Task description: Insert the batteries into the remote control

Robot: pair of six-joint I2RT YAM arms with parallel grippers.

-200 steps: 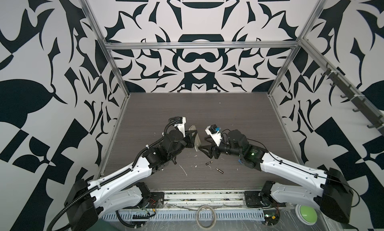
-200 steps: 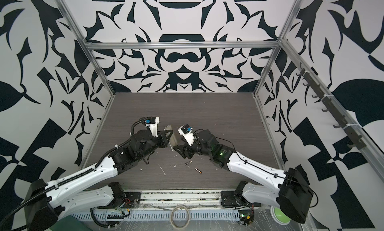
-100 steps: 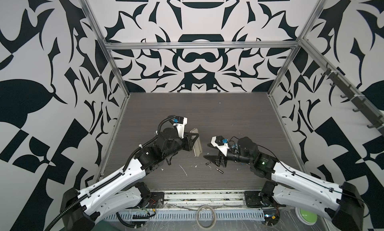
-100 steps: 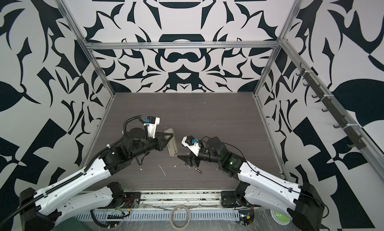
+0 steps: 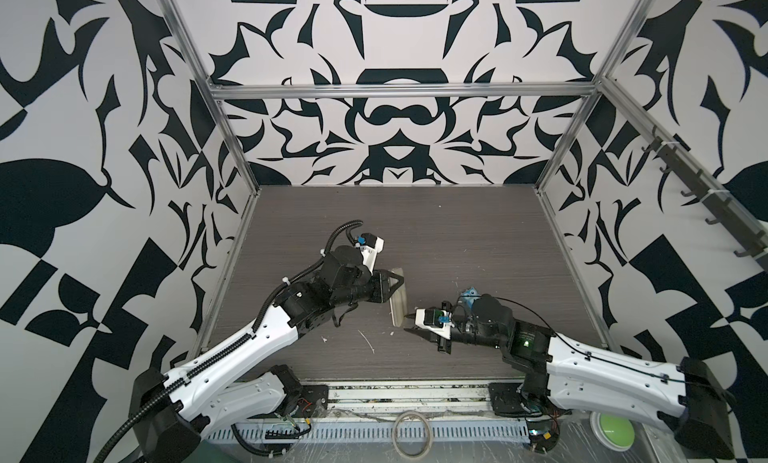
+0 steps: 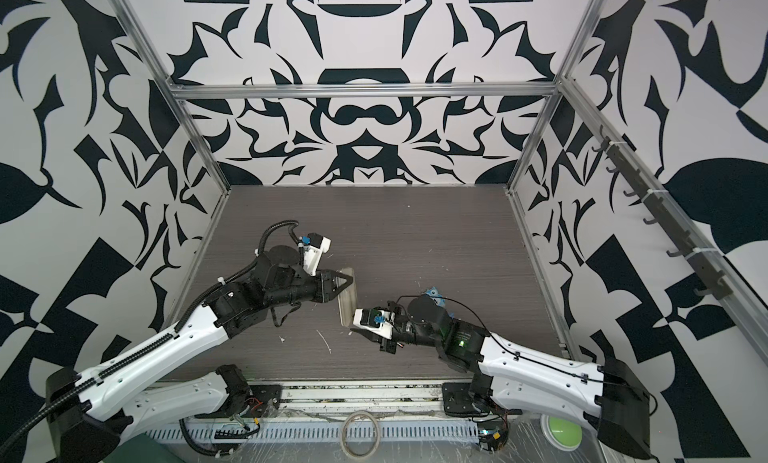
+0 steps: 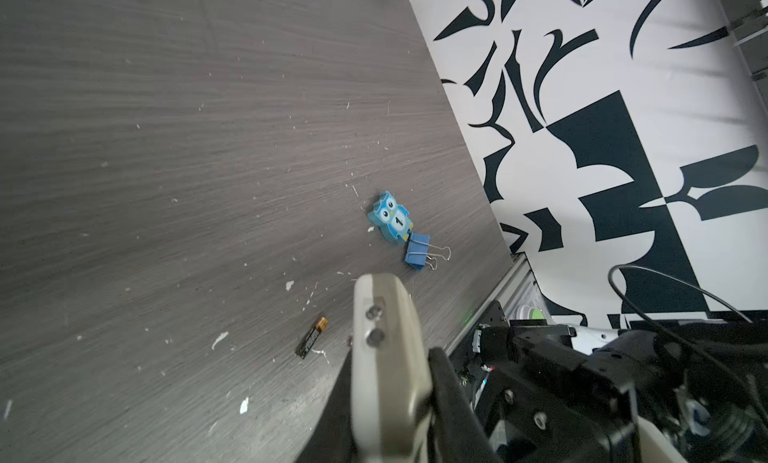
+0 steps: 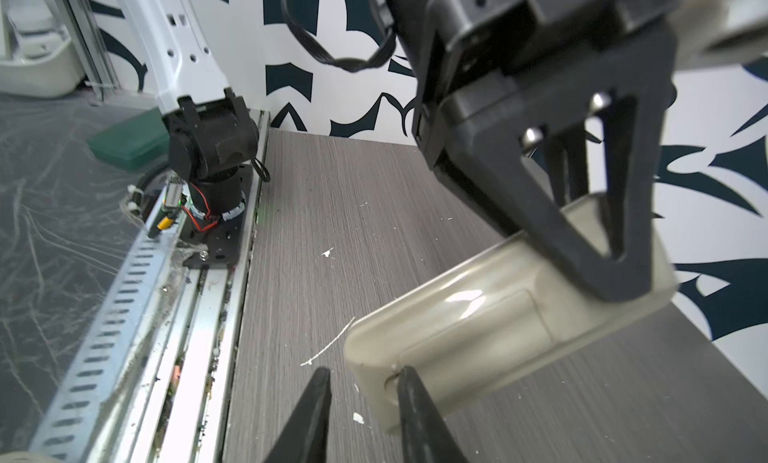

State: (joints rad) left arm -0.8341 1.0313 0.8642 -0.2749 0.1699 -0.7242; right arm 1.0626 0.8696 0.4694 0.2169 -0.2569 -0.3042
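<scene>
Grey wood-grain table [image 5: 415, 232]. The left gripper [image 5: 394, 285] is clamped on the remote control [image 5: 398, 306]. The right gripper [image 8: 363, 375], fingers slightly apart and empty, touches the remote's free end with one fingertip. A battery [image 7: 311, 337] lies on the table near that end, a blue owl [image 7: 390, 217] beyond.

A slim beige remote control [image 6: 348, 305] is shown above a dark wood-grain table [image 6: 415, 240], clamped at its far half by the left gripper [image 6: 349, 280]. Just right of the remote's near end, the right gripper [image 6: 354, 324] is pointed at it, jaws slightly parted. Farther right of the remote, a blue owl figure [image 6: 432, 292] is partly hidden behind the right arm. White flecks [image 6: 324, 341] are scattered near the remote's near end.
</scene>
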